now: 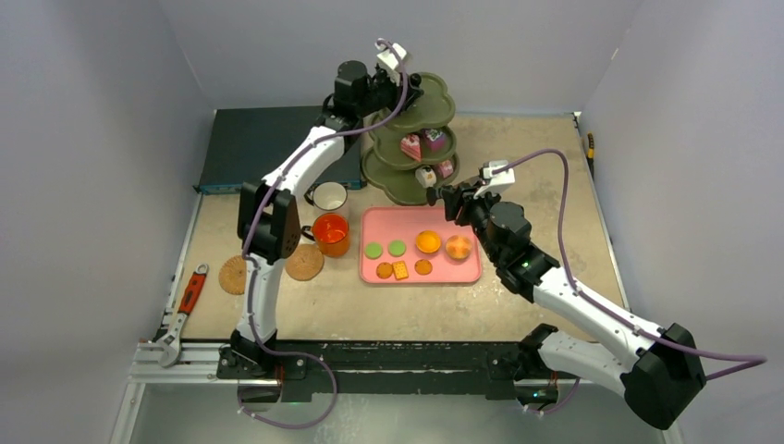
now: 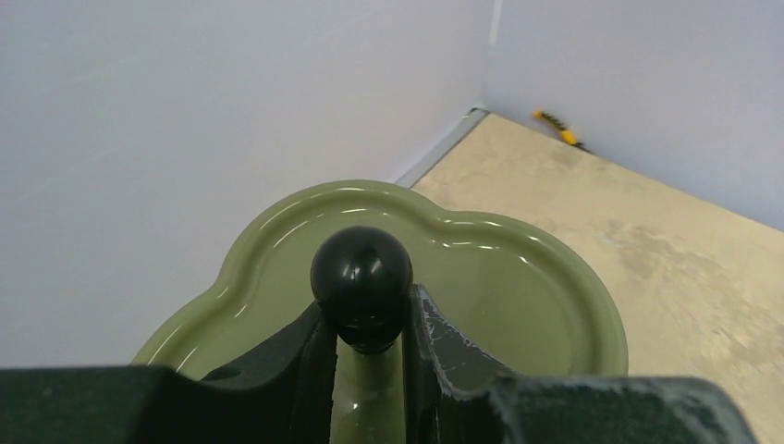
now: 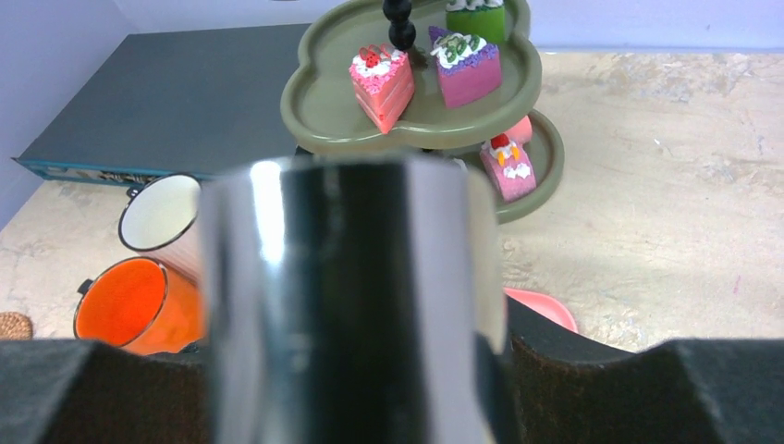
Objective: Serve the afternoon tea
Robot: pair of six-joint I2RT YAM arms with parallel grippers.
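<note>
Up at the top centre of the overhead view, the left claw (image 2: 370, 324) is pressed together on the stem just under the round black knob (image 2: 361, 268) of the olive-green three-tier stand (image 1: 384, 178). The stand is upright at the far middle of the sandy surface (image 1: 536, 157), with tiny pink cakes (image 1: 410, 145) on its middle and lower tiers. Just right of the lowest tier, the right claw (image 1: 434, 194) is part open around a shiny silver cylinder (image 3: 351, 296). Green and orange round biscuits (image 1: 373, 250) lie on a pink rectangular tray (image 1: 462, 273) mid-frame. Left of the tray are the orange mug (image 1: 331, 233), the white mug (image 1: 326, 196) above it, and two round cork coasters (image 1: 235, 275) near them
</note>
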